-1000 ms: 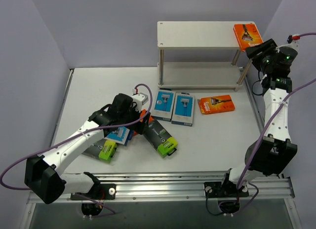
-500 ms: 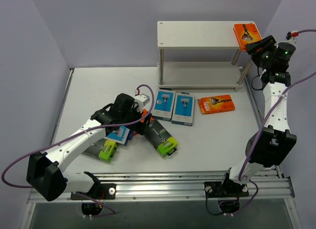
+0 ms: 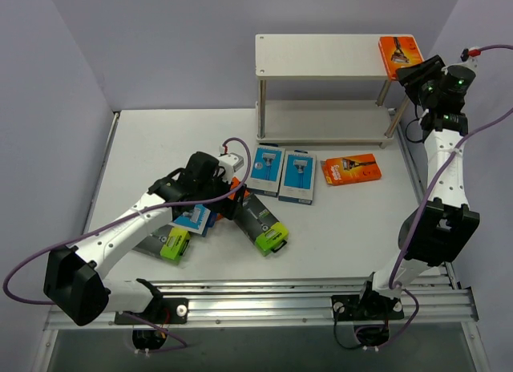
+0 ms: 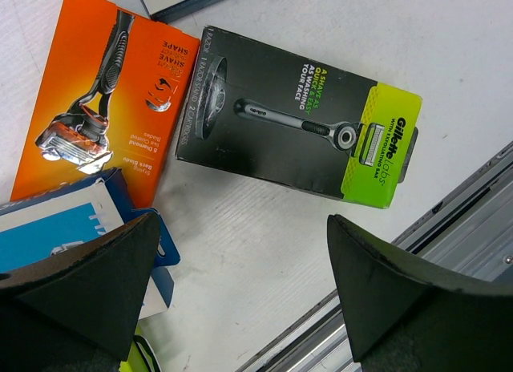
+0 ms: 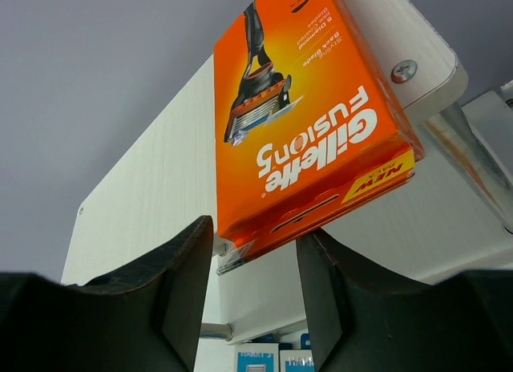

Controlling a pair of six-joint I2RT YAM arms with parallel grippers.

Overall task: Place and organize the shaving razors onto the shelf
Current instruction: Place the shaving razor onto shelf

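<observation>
Right gripper: jaws part-open astride the near corner of an orange pack; whether they grip it, I cannot tell. The pack lies on the shelf top, at its 3 o'clock end. Left gripper: jaws wide apart, empty, with a black pack at 12 o'clock.

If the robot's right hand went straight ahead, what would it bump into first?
Most likely the orange razor pack lying on top of the shelf. Its near end sits right ahead, in line with the gap between the right gripper jaws. How far off it is stays unclear.
</observation>
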